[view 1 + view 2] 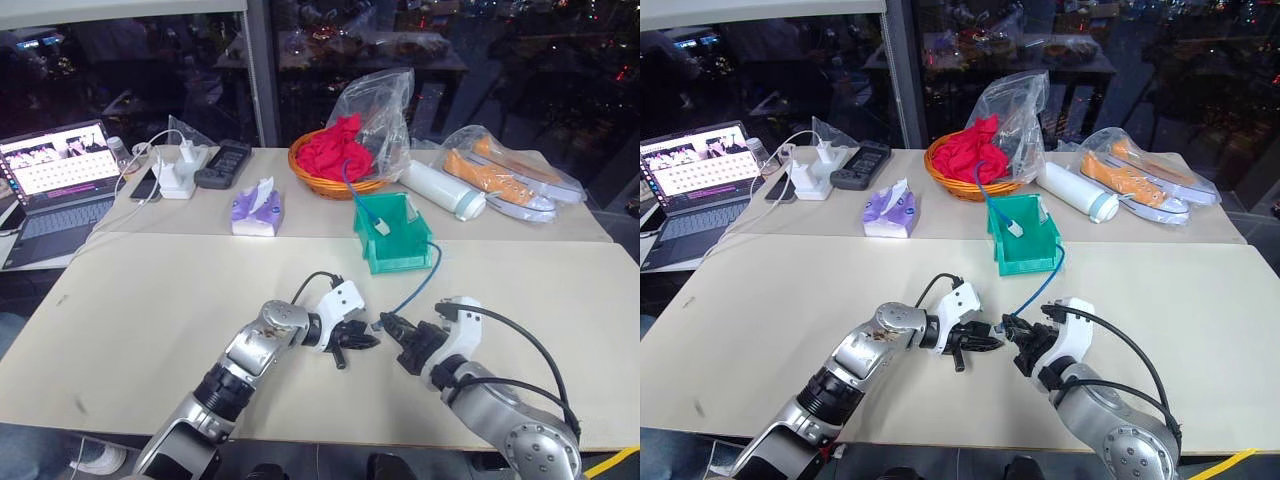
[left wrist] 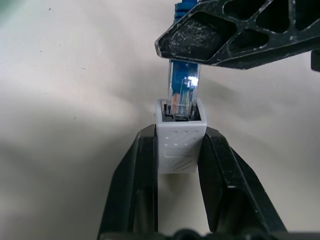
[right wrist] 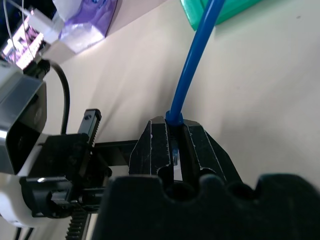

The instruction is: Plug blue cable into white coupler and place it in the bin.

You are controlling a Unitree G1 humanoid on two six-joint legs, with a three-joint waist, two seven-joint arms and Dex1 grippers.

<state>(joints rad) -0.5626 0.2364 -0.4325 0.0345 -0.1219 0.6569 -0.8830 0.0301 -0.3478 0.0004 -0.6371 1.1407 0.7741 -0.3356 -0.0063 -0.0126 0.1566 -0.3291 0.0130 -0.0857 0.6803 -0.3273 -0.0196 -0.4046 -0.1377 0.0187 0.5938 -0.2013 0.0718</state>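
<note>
Left wrist view: your left pincer (image 2: 181,150) clamps the white coupler (image 2: 181,137), the blue cable (image 2: 184,80) plug entering its socket, held by your closed right pincer (image 1: 388,324). Seating looks incomplete; bin (image 1: 395,262) placement remains.

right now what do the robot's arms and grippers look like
Both arms are silver-grey metal with black joint bands. Each wrist carries a white housing with a looping black cable. The left gripper and right gripper have black fingers with open lattice ribbing, scuffed.
</note>
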